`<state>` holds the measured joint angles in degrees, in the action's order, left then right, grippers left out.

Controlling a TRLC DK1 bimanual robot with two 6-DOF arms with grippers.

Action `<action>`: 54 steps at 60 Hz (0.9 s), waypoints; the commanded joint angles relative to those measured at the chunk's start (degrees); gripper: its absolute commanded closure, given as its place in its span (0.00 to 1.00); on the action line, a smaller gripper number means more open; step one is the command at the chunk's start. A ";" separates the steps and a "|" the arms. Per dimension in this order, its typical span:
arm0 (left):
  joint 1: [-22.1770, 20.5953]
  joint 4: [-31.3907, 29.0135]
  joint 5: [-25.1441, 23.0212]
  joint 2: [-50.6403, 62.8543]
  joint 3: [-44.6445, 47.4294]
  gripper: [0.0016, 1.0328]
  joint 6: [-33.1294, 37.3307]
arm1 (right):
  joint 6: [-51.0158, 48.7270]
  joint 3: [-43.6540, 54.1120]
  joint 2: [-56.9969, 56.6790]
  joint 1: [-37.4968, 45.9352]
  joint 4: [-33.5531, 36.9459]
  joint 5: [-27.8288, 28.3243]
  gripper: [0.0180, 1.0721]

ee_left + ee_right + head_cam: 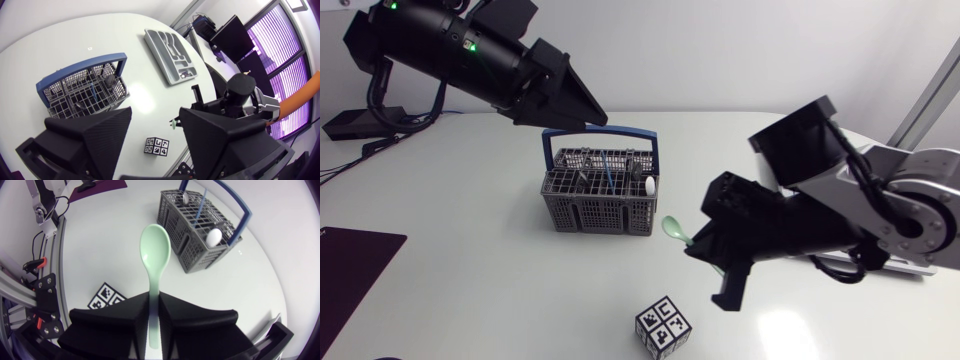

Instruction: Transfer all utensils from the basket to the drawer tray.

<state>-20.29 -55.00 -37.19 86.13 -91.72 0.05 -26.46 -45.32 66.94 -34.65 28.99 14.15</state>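
Spoon (155, 255), pale green, was clamped by its handle in the right hand (154, 305), beside the basket (598, 190). Recommended: carry it level to the drawer tray (161, 62), release low over a free compartment.

No legible text, number, brand or written label is found in any view.

The only coded markings are carried by a small cube (663, 326) standing on the white tabletop (470, 260). Each visible face of the cube is printed with black symbols on white squares, framed by black lines. In the head view, 3 patterned faces are seen. In the left wrist view, the cube (156, 146) is small, but the patterns can be made out. In the right wrist view, the cube (106, 296) is partly hidden behind the right claw (155, 300).

2 green indicator lights (472, 45) are lit on the left arm (510, 65).
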 commanded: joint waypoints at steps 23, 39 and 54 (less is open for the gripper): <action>-4.84 2.36 6.69 -0.26 4.01 0.34 3.99 | -40.69 -0.12 2.41 41.33 16.18 12.39 0.90; -7.74 4.38 9.06 2.38 6.03 0.34 3.99 | -67.76 -8.64 17.97 61.81 20.14 11.60 0.90; -9.68 6.31 9.77 5.19 6.82 0.34 3.20 | -80.51 -12.25 26.67 69.20 13.02 4.66 0.90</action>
<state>-29.10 -49.36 -27.88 89.52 -86.13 3.44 -101.34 -56.18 90.94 33.19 43.44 19.90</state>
